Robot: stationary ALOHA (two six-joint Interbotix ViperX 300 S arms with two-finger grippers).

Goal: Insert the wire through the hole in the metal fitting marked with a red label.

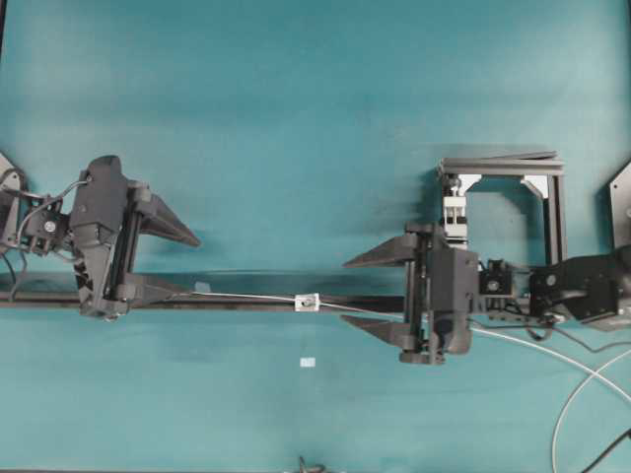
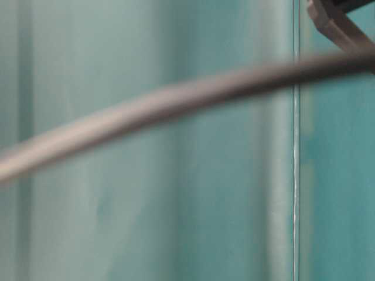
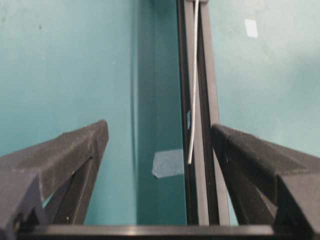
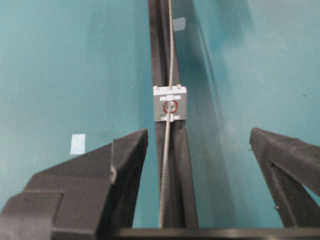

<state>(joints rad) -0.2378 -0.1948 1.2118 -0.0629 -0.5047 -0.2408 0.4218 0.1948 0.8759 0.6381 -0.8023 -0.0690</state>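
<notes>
- The left claw (image 1: 168, 261) stands wide, holding nothing; in its wrist view both black fingers (image 3: 65, 150) are apart from the wire (image 3: 194, 85).
- The wire's near end lies between those fingers, closer to the right-hand one, resting along the dark rail (image 3: 200, 125) that runs straight ahead of the claw across the teal desk (image 3: 65, 65).
- The right claw (image 1: 380, 296) is also spread wide and grips nothing.
- Ahead of the right claw, between its fingers and nearer the left-hand one in its wrist view, sits the metal fitting (image 4: 170, 103) on the rail.
- The wire passes through the hole (image 4: 170, 106), which is ringed in red, and shows on both sides of the fitting.
- A small pale tape patch (image 4: 77, 144) lies on the desk just beside the right claw.
</notes>
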